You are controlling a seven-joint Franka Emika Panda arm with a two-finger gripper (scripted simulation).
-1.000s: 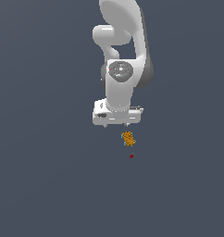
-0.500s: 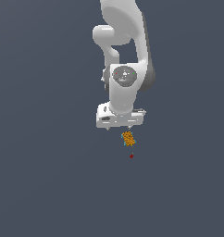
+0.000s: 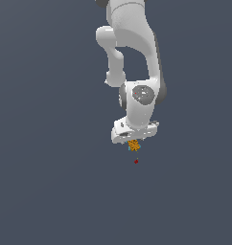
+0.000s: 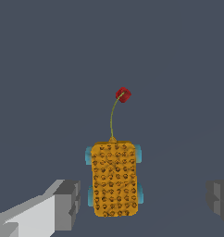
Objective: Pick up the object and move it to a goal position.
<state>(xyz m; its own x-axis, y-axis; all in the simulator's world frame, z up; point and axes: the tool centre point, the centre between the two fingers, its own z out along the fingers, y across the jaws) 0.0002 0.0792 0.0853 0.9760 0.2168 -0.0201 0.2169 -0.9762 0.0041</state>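
Note:
The object is a tiny orange-yellow bumpy oblong block with teal specks at its edges, lying on the grey floor. In the wrist view the object fills the middle, with teal bits at its corners. My white gripper hangs directly over it, its body hiding the block's upper part. In the wrist view the gripper is open, with one grey finger and the other finger standing wide on either side of the block, not touching it.
A tiny red dot lies just past the block on the floor; in the wrist view the red dot joins the block by a thin curved line. Plain dark grey floor lies all around.
The arm has lowered and shifted toward the exterior view's right, bringing the gripper down over the block. The block and red dot have not moved.

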